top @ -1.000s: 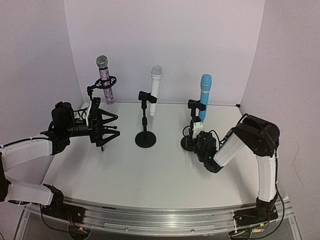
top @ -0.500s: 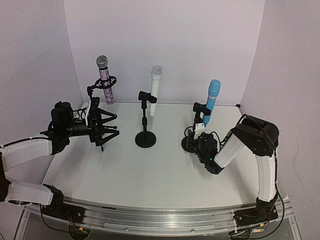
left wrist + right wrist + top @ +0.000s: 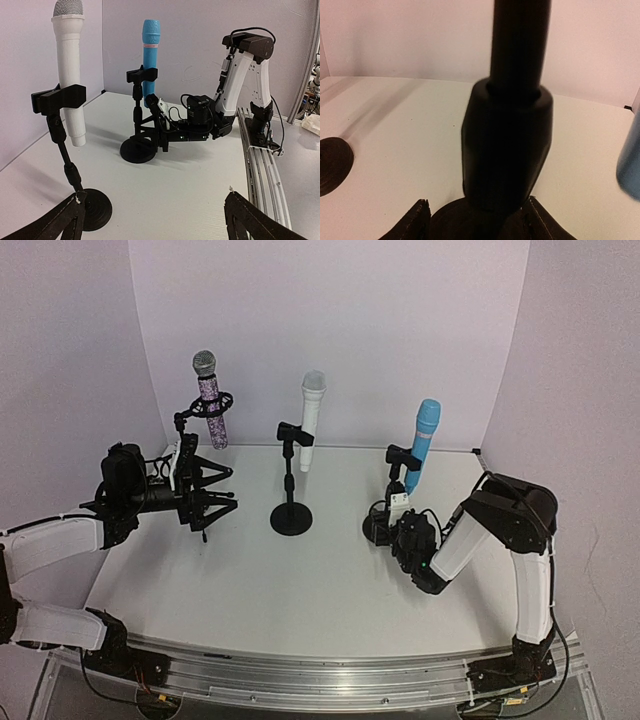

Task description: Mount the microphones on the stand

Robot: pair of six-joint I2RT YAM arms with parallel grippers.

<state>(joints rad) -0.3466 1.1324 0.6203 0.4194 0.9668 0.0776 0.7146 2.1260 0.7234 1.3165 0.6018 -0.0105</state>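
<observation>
Trouble, if it comes, starts at the far left corner of the bench [image 3: 300, 590]. There the glittery purple microphone [image 3: 210, 400] stands head-up in its shock-mount ring [image 3: 212, 405] on the tripod stand [image 3: 203, 510]. Your left gripper [image 3: 153, 205] is held high beside that stand, its fingers spread wide on nothing. From overhead you cannot tell whether it touches the stand, so a sideways swing could hook it and tip the lot. Midway along the far edge the white microphone [image 3: 311, 420] sits upright in its clip on the round-based stand [image 3: 291, 518], well apart from both arms; leave it be. Toward the far right corner the light blue microphone [image 3: 423, 440] is held in its own clip [image 3: 400, 455] but leans to the right. Your right gripper [image 3: 476, 212] is down at the foot of the right-hand stand [image 3: 377, 528], a finger on each side of the stem's collar [image 3: 507, 145]. They are opening to let go of it. Judge that stand top-heavy: a pull or twist low on the stem could rock the base, or jolt the leaning microphone loose
</observation>
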